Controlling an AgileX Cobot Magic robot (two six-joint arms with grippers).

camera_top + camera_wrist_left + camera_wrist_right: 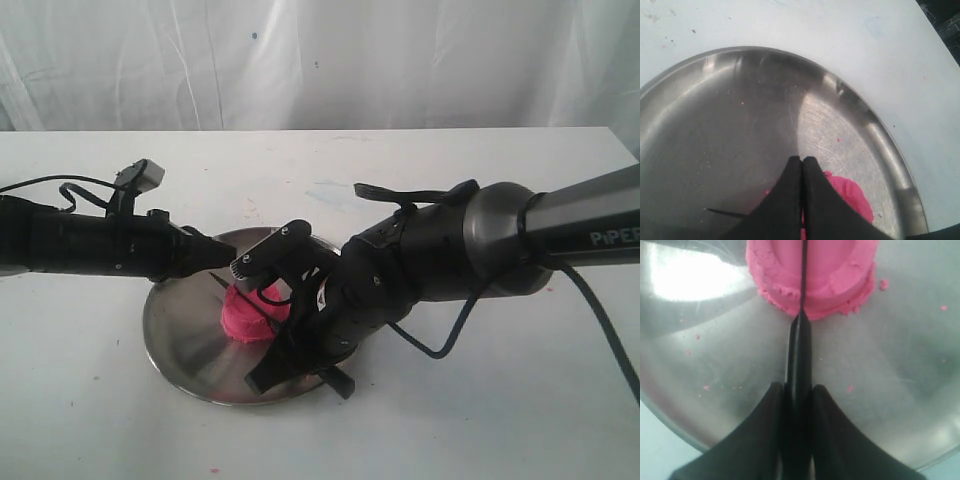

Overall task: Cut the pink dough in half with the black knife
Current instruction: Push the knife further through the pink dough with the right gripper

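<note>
Pink dough (812,275) sits on the round steel plate (180,340), slightly toward the plate's right half in the exterior view. The black knife (799,355) is embedded edge-down in the lump along a line close to its middle, which suits a cut into two equal pieces. The blade appears in the right wrist view as a thin dark line crossing the dough from the near rim toward the far side.

The right gripper (799,395) pinches the knife handle between both fingers, with the blade projecting forward in line with the arm. This grip keeps the blade vertical and lets the arm press straight down.

The left gripper (801,167) has its fingers pressed together with nothing visible between them. Its tips sit low over the plate, just beside the dough on the side opposite the knife arm. Judged from this position, it may serve to steady the dough or plate; actual contact cannot be confirmed.

Materials:
- Dough: soft, matte, bright pink, with a crumbly flared base. Small crumbs lie scattered on the plate.
- Plate: shallow, polished metal, finely scratched, strongly reflective.
- Knife: slim, matte black throughout.
- Table (500,420): white, lightly stained.
</note>
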